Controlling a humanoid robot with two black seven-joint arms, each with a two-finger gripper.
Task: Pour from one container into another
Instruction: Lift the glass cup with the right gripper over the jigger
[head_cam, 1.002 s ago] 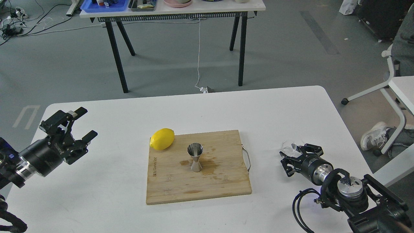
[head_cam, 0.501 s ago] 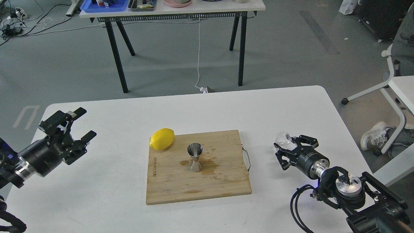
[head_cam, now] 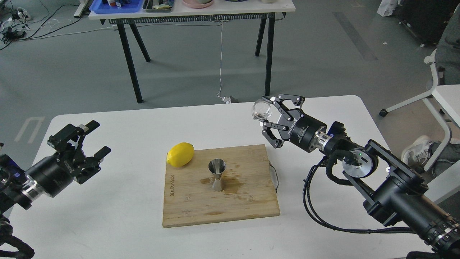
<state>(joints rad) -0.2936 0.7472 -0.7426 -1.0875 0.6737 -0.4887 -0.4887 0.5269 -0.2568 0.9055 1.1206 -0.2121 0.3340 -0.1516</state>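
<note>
The small clear glass cup [head_cam: 261,109] hangs in the air above the table's far right part, with my right gripper [head_cam: 267,114] shut on it. It looks tipped, its round mouth turned toward the left. The shiny steel jigger [head_cam: 217,175] stands upright in the middle of the bamboo cutting board [head_cam: 187,205], below and to the left of the cup. Over the table's left side my left gripper [head_cam: 97,138] is open and holds nothing.
A yellow lemon [head_cam: 180,154] lies on the board's far left corner. The board has a metal handle [head_cam: 275,176] on its right edge and wet stains near the jigger. Beyond the white table [head_cam: 125,230] stands another table [head_cam: 194,12] with trays.
My right gripper has lifted the glass cup from the table's right side and carried it up and left toward the board. The left gripper barely shifted.
</note>
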